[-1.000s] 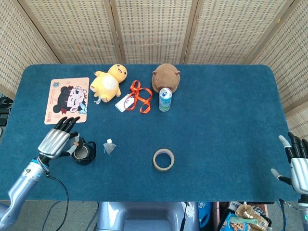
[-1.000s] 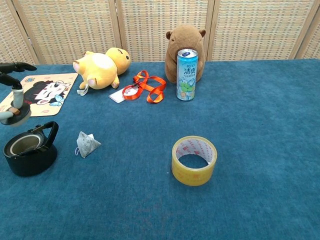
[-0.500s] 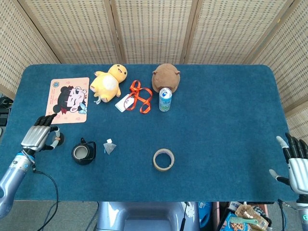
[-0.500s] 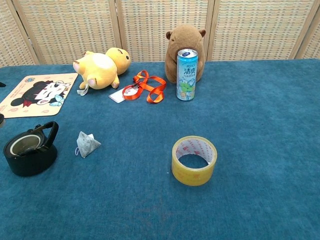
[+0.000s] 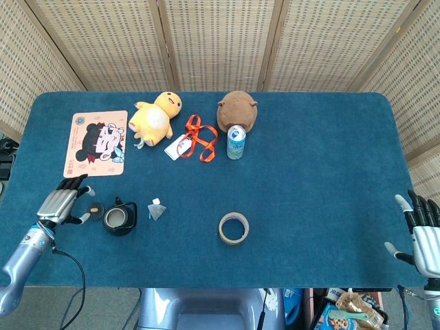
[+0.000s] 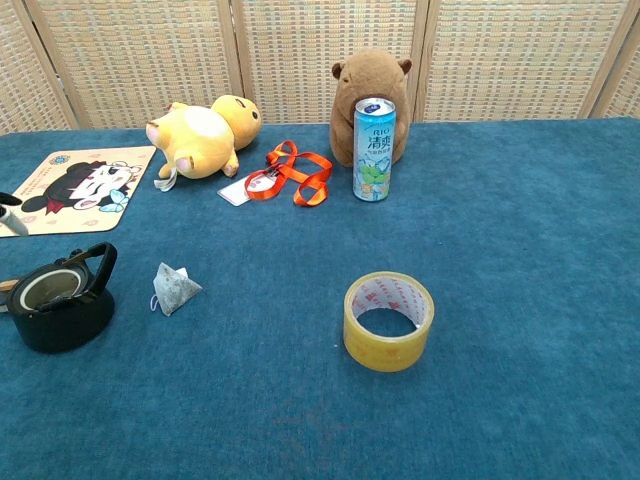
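Small dark round lid (image 5: 91, 208) lies flat on the blue-carpeted bench (image 5: 309, 172), just beside the squat black teapot (image 5: 119, 218), whose mouth stands open (its handle arches over the top). On the lid's other side hovers the left hand (image 5: 60, 205), fingers (image 5: 72, 184) spread and holding nothing; whether its thumb touches the lid I cannot tell. By my reading, the step in hand is parting lid from pot, with the lid set down. Any further move calls for lifting that hand clear without nudging the lid or pot. A white pyramid tea bag (image 5: 156, 210) lies near the pot. The right hand (image 5: 425, 232) hovers open and empty at the bench's right edge.
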{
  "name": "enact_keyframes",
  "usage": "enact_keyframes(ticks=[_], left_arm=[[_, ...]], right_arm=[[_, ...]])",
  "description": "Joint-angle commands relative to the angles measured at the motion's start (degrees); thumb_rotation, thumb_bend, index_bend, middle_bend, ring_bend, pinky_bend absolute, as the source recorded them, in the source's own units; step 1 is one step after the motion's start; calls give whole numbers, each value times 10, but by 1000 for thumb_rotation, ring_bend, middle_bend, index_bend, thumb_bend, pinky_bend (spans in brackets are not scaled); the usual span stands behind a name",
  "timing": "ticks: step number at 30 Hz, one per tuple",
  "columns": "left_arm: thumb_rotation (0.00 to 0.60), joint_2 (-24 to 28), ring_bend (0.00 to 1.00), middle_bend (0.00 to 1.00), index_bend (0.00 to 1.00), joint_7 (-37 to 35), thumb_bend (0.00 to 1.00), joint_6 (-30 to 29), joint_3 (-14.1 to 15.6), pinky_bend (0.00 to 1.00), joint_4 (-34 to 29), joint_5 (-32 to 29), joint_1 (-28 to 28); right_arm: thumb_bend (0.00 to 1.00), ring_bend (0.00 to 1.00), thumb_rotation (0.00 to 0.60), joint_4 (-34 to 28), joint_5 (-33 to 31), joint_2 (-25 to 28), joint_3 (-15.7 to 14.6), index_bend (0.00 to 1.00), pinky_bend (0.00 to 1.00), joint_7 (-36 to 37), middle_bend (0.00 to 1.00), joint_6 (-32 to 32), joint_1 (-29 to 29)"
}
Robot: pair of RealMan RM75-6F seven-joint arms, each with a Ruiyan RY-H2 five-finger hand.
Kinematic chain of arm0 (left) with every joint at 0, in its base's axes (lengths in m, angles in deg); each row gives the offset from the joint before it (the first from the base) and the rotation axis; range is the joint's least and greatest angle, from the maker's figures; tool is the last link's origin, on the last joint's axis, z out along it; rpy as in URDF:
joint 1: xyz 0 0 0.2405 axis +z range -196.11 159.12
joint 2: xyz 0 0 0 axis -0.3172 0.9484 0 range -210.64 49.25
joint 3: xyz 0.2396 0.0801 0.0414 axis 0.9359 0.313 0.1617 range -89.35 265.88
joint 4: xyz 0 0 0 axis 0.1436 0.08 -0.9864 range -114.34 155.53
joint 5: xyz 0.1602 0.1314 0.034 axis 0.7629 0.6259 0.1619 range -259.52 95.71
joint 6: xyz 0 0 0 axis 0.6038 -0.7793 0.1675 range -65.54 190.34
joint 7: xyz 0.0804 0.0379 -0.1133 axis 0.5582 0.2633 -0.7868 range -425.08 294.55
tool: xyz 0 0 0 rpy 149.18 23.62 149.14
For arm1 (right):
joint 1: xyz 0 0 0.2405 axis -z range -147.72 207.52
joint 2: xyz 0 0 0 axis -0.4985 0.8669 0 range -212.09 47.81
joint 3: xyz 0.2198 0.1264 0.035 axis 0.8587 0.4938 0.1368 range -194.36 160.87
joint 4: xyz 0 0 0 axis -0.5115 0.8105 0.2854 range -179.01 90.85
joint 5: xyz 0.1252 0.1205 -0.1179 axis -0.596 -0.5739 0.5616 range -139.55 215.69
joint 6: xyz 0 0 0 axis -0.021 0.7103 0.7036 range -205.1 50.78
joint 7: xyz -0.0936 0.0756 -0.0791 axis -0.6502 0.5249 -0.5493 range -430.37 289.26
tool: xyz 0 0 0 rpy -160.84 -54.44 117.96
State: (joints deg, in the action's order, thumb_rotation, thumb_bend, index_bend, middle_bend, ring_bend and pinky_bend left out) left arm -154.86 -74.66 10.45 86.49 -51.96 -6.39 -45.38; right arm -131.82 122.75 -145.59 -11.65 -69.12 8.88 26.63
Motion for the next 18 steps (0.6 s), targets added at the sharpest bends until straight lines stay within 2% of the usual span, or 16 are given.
enact_keyframes(ticks=[1,5,10,14,18], left_arm=[[600,60,0,0,0,-5,228,-83,-4,0,-92,27,32],[600,108,0,0,0,24,227,-190,-6,0,-182,52,80],[600,103,0,0,0,113,224,-346,-2,0,-233,88,154],[600,85,0,0,0,165,224,-385,11,0,-233,103,182],[600,82,0,0,0,180,223,-375,13,0,-236,104,184]], right_arm=[[0,0,600,-2,5,3,-2,0,0,4,0,1,0],[0,0,600,-5,12,5,-4,0,0,6,0,7,2],[0,0,600,-8,18,8,-6,0,0,9,0,13,4],[0,0,600,-6,21,8,-6,0,0,10,0,17,6],[0,0,600,-5,21,8,-6,0,0,10,0,18,6]])
